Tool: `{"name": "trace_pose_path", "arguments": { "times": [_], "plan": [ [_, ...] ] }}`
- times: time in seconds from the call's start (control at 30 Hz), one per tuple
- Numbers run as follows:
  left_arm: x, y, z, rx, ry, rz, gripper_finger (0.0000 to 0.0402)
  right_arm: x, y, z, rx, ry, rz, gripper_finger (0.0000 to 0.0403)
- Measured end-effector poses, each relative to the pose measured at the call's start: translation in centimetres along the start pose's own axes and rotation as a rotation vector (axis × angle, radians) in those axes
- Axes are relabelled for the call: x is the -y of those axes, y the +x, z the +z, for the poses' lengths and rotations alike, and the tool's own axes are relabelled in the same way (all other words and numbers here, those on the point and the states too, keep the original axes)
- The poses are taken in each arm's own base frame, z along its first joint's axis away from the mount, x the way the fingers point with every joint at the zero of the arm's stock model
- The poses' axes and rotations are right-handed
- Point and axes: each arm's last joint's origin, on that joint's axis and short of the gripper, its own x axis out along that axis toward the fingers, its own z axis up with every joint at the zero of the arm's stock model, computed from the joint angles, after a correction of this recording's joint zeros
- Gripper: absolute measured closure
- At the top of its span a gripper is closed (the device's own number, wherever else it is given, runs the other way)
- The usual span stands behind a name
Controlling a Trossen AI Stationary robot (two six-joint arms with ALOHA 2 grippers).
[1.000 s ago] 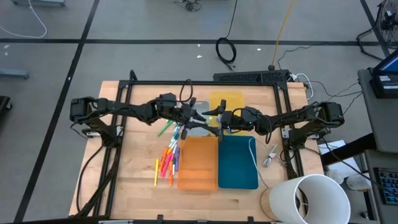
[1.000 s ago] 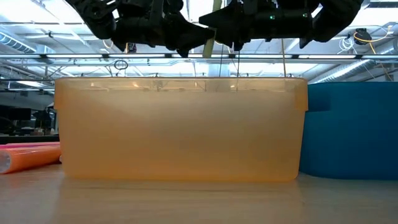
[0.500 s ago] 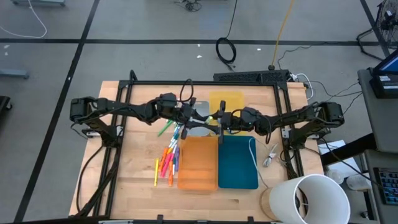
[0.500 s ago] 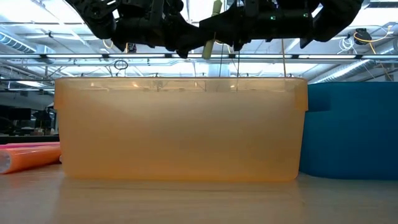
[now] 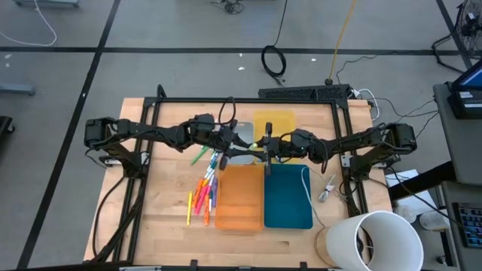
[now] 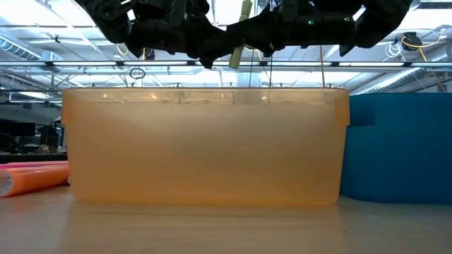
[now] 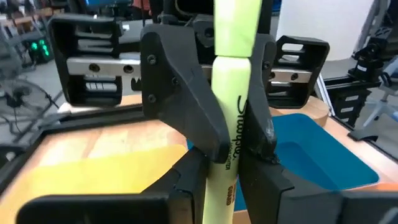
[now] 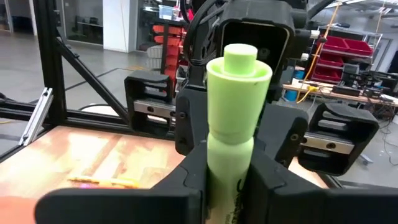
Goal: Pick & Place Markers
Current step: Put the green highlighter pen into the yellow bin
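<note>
A yellow-green marker (image 7: 231, 74) stands upright in mid-air over the trays, and both grippers are shut on it. My left gripper (image 5: 251, 143) reaches in from the table's left and my right gripper (image 5: 273, 145) from the right, so they meet face to face. In the low view the marker (image 6: 240, 39) shows high between the dark fingers. Several other markers (image 5: 203, 190) lie flat on the wood left of the orange tray (image 5: 239, 199). A green marker (image 5: 199, 156) lies a little farther back. My left gripper pinches the marker's lower barrel (image 7: 222, 183) between its two fingers. They come level from the table's left and lie across the marker, which stands upright and clear of the table. My right gripper pinches the barrel just below the cap (image 8: 227, 171) between its two fingers. They come level from the table's right, across the marker. The cap end (image 8: 239, 59) points up.
A teal tray (image 5: 288, 199) lies beside the orange one, with a yellow tray (image 5: 275, 120) and a grey tray (image 5: 242, 132) behind them. A white cord (image 5: 306, 184) crosses the teal tray. A large white tub (image 5: 376, 239) stands at the near right corner. The black frame (image 5: 248, 100) borders the workspace.
My right gripper has shut on the upright marker that my left gripper holds. Both arms have stayed in place, and the marker has stayed upright and clear of the trays.
</note>
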Motion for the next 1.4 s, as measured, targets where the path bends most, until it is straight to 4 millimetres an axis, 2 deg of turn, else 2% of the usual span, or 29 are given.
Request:
{"name": "trace_pose_path", "arguments": {
  "times": [0.13, 0.4, 0.57, 0.83, 1.13, 1.27, 1.4],
  "plan": [
    [0.2, 0.2, -0.1, -0.013, -0.026, 0.046, 0.0280, 0.0, 0.0, 0.0, 0.000, -0.008, -0.001, 0.0356],
    [0.5, 0.3, -0.1, -0.028, -0.019, 0.112, 0.0177, 0.1, 0.0, -0.2, -0.027, -0.013, -0.054, 0.0356],
    [0.8, -0.8, 1.1, -0.029, -0.003, 0.138, 0.0140, 0.7, -0.3, -0.5, -0.087, -0.016, -0.109, 0.0356],
    [1.2, -3.9, 3.0, -0.125, -0.006, 0.309, 0.0128, 1.6, -1.6, 0.4, -0.156, 0.001, -0.143, 0.0356],
    [1.8, -6.3, 3.2, -0.251, -0.042, 0.415, 0.0127, 2.6, -4.5, 1.5, -0.337, -0.002, -0.366, 0.0356],
    [2.3, -6.9, 3.9, -0.224, -0.014, 0.375, 0.0127, 3.1, -5.2, 0.8, -0.421, 0.052, -0.389, 0.0356],
    [2.4, -7.1, 3.5, -0.240, 0.000, 0.371, 0.0128, 4.0, -5.8, -0.2, -0.472, 0.103, -0.436, 0.0356]
  ]
}}
